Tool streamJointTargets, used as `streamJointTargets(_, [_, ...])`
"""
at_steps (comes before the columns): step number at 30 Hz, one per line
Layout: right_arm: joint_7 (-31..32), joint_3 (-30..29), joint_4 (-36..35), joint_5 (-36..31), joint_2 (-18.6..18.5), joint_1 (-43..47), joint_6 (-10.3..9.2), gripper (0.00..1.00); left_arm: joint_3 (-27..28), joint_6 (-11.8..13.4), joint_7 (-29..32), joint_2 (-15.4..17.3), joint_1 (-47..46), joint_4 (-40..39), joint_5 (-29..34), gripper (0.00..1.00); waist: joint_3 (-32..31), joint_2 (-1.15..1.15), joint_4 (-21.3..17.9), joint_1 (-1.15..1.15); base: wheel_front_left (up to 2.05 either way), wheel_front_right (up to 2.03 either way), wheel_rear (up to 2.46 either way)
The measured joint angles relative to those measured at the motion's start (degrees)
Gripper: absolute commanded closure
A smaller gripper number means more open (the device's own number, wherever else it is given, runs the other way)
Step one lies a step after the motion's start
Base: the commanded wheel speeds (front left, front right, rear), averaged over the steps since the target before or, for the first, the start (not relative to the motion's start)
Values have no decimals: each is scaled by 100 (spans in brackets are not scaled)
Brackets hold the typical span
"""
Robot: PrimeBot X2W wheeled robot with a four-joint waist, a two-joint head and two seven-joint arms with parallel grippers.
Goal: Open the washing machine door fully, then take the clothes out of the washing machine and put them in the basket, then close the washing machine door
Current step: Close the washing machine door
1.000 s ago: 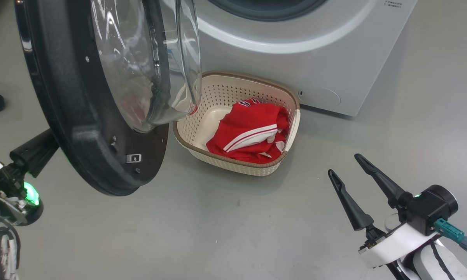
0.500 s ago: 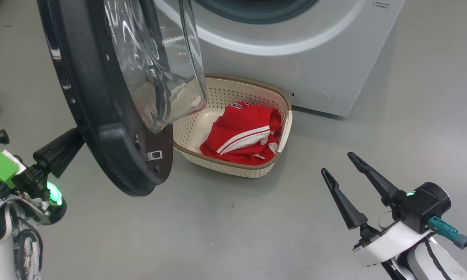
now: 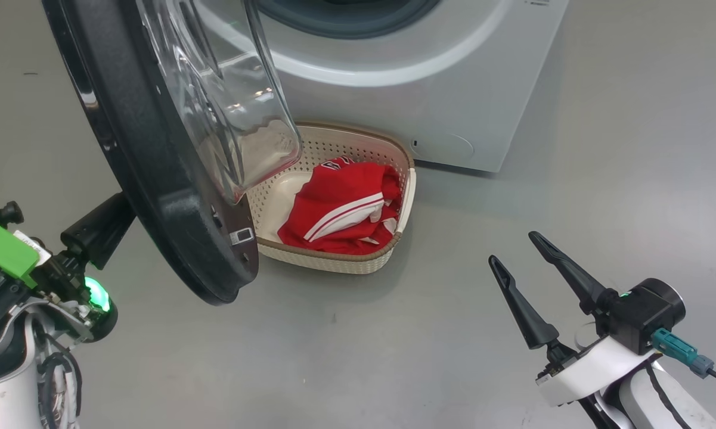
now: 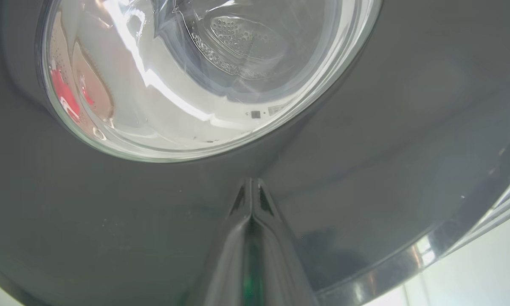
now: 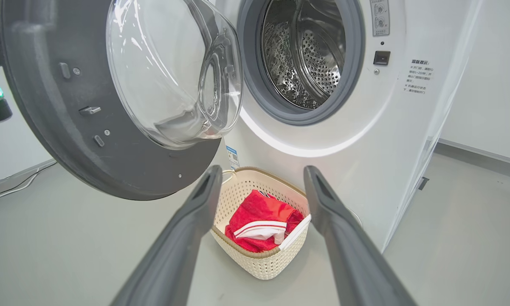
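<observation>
My left gripper [image 4: 251,187], pinched together and empty, has pushed the washing machine door [image 3: 167,202], upper left, nearer to closing, while the right gripper [image 3: 513,247] gapes empty.

Smooth grey floor [image 3: 334,357] here, and the cream basket [image 3: 334,263] sits right on it, tucked against the white washing machine [image 3: 393,107], possibly touching its front.

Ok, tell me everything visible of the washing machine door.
The washing machine door is round, with a wide glossy black rim, a matte grey inner face carrying a small metal latch, and a bulging clear glass bowl. It stands partly open, swung out left of the drum opening of the washing machine. The shut left gripper appears to press its tips against the outer face.
</observation>
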Motion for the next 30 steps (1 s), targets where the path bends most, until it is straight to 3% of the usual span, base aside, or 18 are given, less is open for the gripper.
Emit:
streamJointTargets(22, [0,80,120,76,102,-55,0,0,-281,-24,-575,-79,29,202,-363,100,-109,0,-578,0,0,0,0])
streamJointTargets(30, [0,-14,120,80,102,-82,0,0,-621,-219,-934,-79,27,355,-878,100,-43,0,-729,0,0,0,0])
